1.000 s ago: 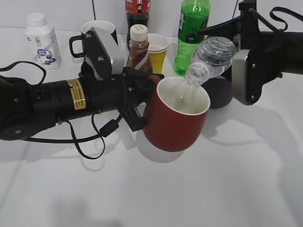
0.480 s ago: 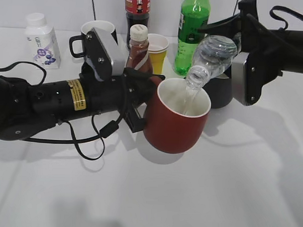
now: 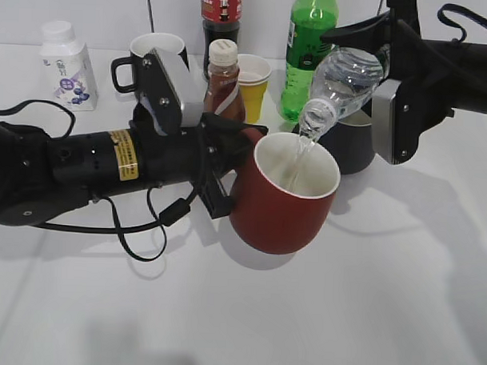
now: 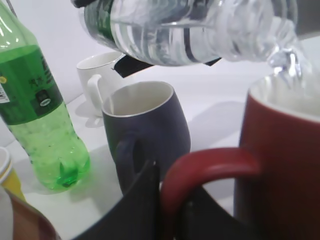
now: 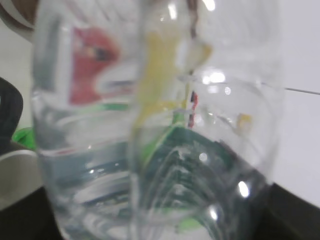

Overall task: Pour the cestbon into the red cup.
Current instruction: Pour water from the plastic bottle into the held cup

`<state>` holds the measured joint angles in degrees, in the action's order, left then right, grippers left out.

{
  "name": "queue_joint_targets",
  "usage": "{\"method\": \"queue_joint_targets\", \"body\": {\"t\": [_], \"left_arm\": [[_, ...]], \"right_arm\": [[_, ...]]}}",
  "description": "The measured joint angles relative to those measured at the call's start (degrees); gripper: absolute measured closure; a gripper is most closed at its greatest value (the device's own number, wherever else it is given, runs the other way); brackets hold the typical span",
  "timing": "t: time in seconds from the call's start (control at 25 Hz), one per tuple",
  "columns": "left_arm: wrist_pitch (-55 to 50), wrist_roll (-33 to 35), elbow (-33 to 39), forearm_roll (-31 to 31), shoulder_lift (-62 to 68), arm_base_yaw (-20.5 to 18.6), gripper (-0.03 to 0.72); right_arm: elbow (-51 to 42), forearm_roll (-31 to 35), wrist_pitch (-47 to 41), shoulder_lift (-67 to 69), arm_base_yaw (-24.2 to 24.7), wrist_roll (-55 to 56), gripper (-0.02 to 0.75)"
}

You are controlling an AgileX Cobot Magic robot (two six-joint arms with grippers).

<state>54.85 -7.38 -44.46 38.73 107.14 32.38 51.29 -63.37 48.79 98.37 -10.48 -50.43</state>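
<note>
My left gripper (image 3: 228,162) is shut on the loop handle (image 4: 200,170) of the red cup (image 3: 279,208) and holds it tilted just above the table. My right gripper (image 3: 384,59) is shut on the cestbon (image 3: 343,78), a clear ribbed bottle tipped mouth-down over the cup's rim. Water streams from its neck (image 3: 314,117) into the white inside of the cup. In the left wrist view the cestbon (image 4: 200,30) hangs above the red cup (image 4: 285,160). The right wrist view is filled by the cestbon (image 5: 160,150), so the jaws are hidden.
A dark navy-grey mug (image 3: 353,146) stands right behind the cup, a bright green soda bottle (image 3: 305,56) behind it. A brown sauce bottle (image 3: 223,86), yellow paper cup (image 3: 253,83), cola bottle (image 3: 220,13), white mug (image 3: 148,55) and white pill bottle (image 3: 67,64) line the back.
The right gripper has raised and tipped the cestbon further, lifting its neck above the rim. The water stream into the cup now shows clearly. The red cup shifted slightly.
</note>
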Motion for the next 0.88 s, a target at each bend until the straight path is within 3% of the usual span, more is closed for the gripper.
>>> {"method": "queue_joint_targets", "body": {"t": [0.88], "left_arm": [[-0.16, 0.0, 0.0, 0.11, 0.0, 0.0, 0.648]], "right_arm": [[0.06, 2.6, 3.94, 0.0, 0.0, -6.08, 0.263]]}}
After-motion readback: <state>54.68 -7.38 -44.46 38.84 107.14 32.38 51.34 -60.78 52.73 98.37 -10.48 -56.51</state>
